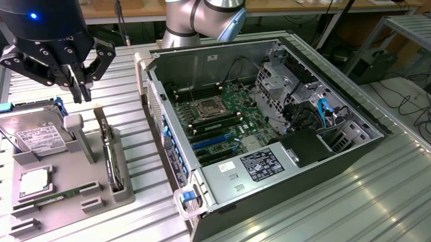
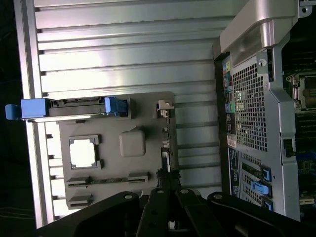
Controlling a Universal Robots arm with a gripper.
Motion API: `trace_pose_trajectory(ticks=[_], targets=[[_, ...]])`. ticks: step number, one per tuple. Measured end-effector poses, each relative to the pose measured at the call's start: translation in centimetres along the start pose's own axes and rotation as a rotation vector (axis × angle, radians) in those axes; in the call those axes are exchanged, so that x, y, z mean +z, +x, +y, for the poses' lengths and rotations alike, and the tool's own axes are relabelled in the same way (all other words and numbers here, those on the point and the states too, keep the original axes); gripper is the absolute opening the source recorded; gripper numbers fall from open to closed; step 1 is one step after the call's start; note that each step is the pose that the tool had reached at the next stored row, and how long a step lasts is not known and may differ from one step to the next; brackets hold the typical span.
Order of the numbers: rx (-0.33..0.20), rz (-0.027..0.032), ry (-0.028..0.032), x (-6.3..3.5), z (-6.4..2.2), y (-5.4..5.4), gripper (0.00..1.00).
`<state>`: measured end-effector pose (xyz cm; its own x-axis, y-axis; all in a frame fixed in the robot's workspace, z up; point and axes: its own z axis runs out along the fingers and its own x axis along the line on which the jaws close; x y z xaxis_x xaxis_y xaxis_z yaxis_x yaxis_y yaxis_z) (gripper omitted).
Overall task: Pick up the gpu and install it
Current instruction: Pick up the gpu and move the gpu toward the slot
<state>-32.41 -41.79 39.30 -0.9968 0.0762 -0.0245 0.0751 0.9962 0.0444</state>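
the tool [image 1: 82,96] hangs over the grey holder tray [image 1: 74,174] on the exterior view's left. its black fingertips are drawn all but together and have hold of nothing. just below it, the gpu [image 1: 109,151] stands on its long edge in a slot along the side of the tray nearest the computer case [image 1: 202,60]. it is a thin dark card, not lifted out. in the wrist view the tool [image 2: 168,182] points down along the card's narrow top edge, and the gpu [image 2: 167,143] runs away from the fingertips toward a silver bracket at its other end. whether the tips touch the card i cannot tell. also in the tray are a silver hard drive [image 1: 37,133] with a white label and blue side tabs, a square processor [image 1: 34,181] and a narrow green memory stick [image 1: 57,197]. the case lies open on the ribbed metal worktop [image 1: 350,201], its motherboard [image 1: 215,116] facing up, with blue slots toward the near end.
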Motion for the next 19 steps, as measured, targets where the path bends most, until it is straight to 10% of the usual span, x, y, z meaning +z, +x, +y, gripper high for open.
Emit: trace_pose_trajectory(ticks=[12,19], targets=[[-0.014,0.0007,0.0,0.3,-0.01,0.0,0.66],[-0.04,0.0023,0.006,1.03,-0.32,0.0,0.66]])
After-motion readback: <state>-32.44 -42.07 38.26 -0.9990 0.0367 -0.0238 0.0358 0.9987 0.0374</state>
